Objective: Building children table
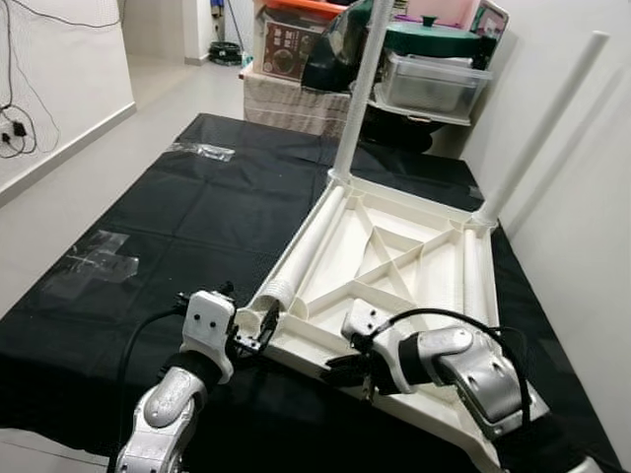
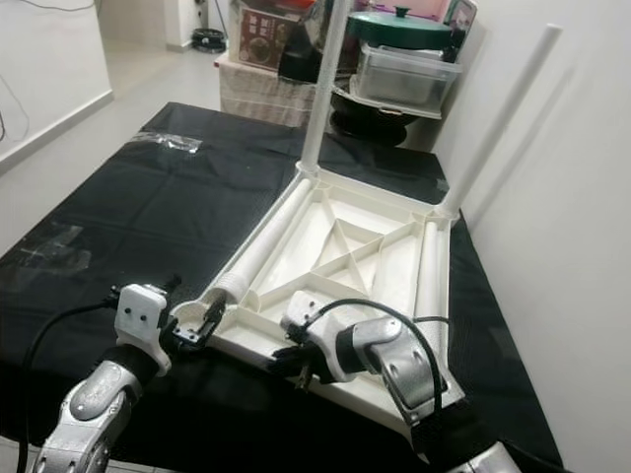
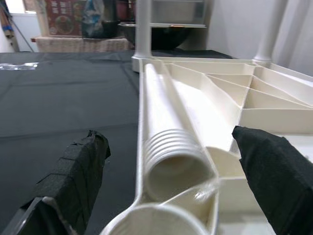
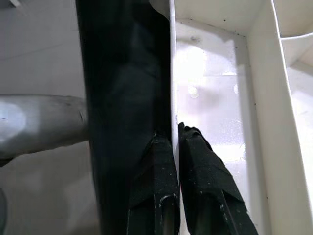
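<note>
While the right hand (image 2: 306, 370) pinches the near rim of the upturned white tabletop (image 1: 394, 266) on the black cloth (image 1: 197, 207), the left hand (image 3: 166, 191), spread wide, faces the loose leg's (image 3: 164, 122) threaded end, pointing straight away.

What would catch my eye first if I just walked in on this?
An upside-down white children's table lies on a black cloth, with two legs already standing up at its far corners. The right gripper pinches the table's near rim, jaws shut on it. The left gripper sits open around the threaded end of a loose leg lying in the tabletop.
</note>
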Available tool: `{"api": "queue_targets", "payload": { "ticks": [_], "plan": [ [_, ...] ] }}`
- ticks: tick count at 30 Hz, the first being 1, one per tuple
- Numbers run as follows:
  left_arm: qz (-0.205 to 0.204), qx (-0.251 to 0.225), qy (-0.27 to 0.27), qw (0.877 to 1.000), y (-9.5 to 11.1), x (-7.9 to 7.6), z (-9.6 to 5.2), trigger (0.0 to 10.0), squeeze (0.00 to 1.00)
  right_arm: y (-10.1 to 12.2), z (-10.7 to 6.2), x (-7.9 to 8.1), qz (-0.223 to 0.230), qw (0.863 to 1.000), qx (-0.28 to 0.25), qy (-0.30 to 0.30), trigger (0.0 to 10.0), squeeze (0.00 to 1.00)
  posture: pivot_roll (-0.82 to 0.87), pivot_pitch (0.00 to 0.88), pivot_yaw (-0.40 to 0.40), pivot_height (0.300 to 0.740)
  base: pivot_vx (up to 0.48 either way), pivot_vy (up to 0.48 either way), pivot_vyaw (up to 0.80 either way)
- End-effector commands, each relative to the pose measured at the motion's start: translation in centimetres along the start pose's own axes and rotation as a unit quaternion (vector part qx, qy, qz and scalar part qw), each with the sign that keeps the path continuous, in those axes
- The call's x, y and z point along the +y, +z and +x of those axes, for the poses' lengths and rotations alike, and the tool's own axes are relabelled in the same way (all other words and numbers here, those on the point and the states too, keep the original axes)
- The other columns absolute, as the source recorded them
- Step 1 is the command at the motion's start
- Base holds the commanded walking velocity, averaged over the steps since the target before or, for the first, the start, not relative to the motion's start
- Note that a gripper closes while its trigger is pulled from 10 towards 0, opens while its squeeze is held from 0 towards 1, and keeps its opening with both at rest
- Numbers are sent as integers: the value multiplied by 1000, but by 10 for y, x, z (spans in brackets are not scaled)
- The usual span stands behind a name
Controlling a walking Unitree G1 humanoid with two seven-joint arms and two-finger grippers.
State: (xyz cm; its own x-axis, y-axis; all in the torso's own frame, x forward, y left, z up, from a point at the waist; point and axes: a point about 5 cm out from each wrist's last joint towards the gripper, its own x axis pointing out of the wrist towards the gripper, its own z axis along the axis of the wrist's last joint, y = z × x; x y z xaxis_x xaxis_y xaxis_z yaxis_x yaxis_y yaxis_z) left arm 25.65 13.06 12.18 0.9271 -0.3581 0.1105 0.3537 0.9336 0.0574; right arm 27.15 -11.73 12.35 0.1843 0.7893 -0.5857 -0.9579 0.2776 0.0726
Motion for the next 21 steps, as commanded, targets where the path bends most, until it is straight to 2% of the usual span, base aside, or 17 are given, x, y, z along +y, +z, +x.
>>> {"api": "queue_targets", "payload": {
  "ticks": [1, 2, 8, 10, 12, 15, 17, 20, 21],
  "plan": [
    [2, 4, -8, 1000, -3, -2, 0, 10000, 0, 18, 3, 11, -53, 997, -33, 45, 0, 0, 52, 0, -146, 740, 0, 0, 0],
    [2, 4, -7, 1000, -3, -2, 0, 10000, 0, 17, 2, 9, -58, 997, -25, 33, 10000, 1000, 53, 0, -144, 740, 0, 0, 0],
    [2, 5, -7, 1000, -3, -2, 0, 10000, 0, 24, -1, 7, -48, 998, -39, 29, 10000, 1000, 50, 0, -142, 740, 0, 0, 0],
    [1, 5, -7, 1000, -3, -3, 0, 10000, 0, 30, -2, 5, -43, 997, -54, 26, 10000, 1000, 50, 0, -142, 740, 0, 0, 0],
    [0, 4, -9, 1000, -3, -4, 0, 10000, 0, 43, -5, 3, -35, 995, -93, 19, 10000, 1000, 48, 0, -140, 740, 0, 0, 0],
    [0, 3, -9, 1000, -2, -4, 1, 10000, 0, 48, -6, 1, -33, 993, -109, 14, 10000, 1000, 48, 0, -138, 740, 0, 0, 0],
    [1, 0, -6, 1000, -1, -2, 1, 10000, 0, 66, -17, -17, -38, 984, -160, -62, 10000, 1000, 47, 0, -138, 740, 0, 0, 0],
    [2, -1, -4, 1000, -1, -1, 1, 10000, 0, 72, -22, -25, -42, 978, -179, -96, 10000, 1000, 47, 0, -138, 740, 0, 0, 0],
    [2, -4, 0, 1000, 0, 0, 1, 10000, 0, 80, -31, -41, -48, 964, -201, -168, 10000, 1000, 42, 0, -135, 740, 0, 0, 0]
  ]
}}
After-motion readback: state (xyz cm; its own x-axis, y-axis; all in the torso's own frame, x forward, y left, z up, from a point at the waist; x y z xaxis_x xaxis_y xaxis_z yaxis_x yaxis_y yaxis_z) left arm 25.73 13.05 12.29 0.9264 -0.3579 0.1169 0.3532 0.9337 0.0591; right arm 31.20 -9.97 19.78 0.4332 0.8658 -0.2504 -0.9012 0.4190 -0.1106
